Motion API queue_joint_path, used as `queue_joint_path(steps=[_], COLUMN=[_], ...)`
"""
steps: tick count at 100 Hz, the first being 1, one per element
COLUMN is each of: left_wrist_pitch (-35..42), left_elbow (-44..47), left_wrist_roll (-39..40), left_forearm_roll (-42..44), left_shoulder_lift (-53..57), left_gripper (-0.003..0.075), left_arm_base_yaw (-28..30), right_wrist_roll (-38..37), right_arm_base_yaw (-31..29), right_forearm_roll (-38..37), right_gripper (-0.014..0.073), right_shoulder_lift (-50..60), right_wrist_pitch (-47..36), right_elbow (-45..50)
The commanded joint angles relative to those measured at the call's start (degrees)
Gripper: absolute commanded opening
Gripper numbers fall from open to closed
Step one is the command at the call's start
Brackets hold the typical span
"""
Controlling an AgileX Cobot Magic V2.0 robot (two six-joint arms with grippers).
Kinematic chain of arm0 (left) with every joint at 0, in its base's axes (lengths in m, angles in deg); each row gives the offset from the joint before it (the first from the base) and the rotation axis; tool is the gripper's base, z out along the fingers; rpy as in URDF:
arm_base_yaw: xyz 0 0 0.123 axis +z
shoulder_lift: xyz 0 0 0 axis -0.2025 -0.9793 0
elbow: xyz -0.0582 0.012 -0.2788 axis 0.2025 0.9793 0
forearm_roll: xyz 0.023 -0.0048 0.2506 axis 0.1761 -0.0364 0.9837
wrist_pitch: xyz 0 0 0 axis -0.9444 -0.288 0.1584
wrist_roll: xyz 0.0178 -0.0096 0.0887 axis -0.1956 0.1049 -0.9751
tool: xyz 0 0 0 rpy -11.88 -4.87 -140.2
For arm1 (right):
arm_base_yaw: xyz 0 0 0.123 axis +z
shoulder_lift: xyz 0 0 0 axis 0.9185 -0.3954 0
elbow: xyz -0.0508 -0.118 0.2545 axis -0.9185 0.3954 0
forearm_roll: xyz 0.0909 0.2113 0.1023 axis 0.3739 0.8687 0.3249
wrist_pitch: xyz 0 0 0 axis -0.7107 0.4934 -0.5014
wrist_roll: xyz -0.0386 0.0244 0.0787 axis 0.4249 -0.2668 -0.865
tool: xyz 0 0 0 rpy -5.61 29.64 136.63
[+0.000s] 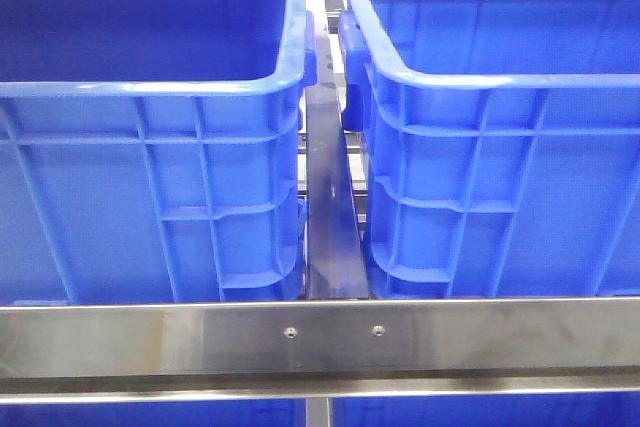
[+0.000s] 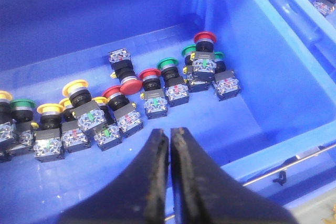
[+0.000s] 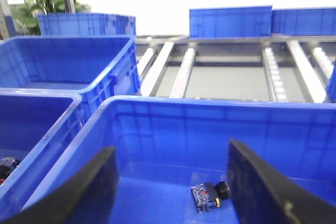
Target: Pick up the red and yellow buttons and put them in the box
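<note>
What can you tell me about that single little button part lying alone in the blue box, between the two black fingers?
The lone button lies on its side on the floor of a blue plastic bin, near the wall, touching nothing else visible. It has a clear, boxy contact block with a bit of red inside, joined to a black round collar. Its cap colour cannot be told, since the right gripper finger partly hides that end. The gripper's black fingers stand wide apart above it, holding nothing.
</note>
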Motion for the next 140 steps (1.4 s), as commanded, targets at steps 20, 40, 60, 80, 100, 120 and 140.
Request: queue_joint_path(steps=[20,40,60,80,100,120,140], left_wrist_pitch=[3.98,4.48,4.36,3.38,4.72,6.36,5.35], left_elbow=[-1.55,-1.55,-1.55,-1.55,-1.55,-1.66,-5.15], left_wrist_roll=[0.05,0.18,0.18,0.18,0.41,8.70,13.95], left_forearm_roll=[1.06,1.06,1.22,1.22,1.22,6.04,9.38], left_shoulder_lift=[0.20,0.20,0.20,0.20,0.20,-2.42,-12.28], left_gripper=[-0.0019,-0.0019,-0.0003,0.0321,0.0549,0.0548,0.0548], left_arm_base_yaw=[-0.44,-0.44,-0.44,-0.44,-0.44,0.11,6.19], right_wrist_roll=[0.84,0.84,0.84,0.84,0.84,0.84,0.84], right_arm_base_yaw=[0.04,0.04,0.04,0.04,0.04,0.04,0.04], right_forearm_roll=[0.66,0.77,0.77,0.77,0.77,0.77,0.77], right_gripper=[0.0125,-0.0065,-0.0068,-0.0068,-0.0068,-0.0068,-0.0068], right_shoulder_lift=[9.94,10.50,10.50,10.50,10.50,10.50,10.50], right_wrist_pitch=[-1.33,-1.17,-1.35,-1.35,-1.35,-1.35,-1.38], right_elbow=[5.31,6.25,6.25,6.25,6.25,6.25,6.25])
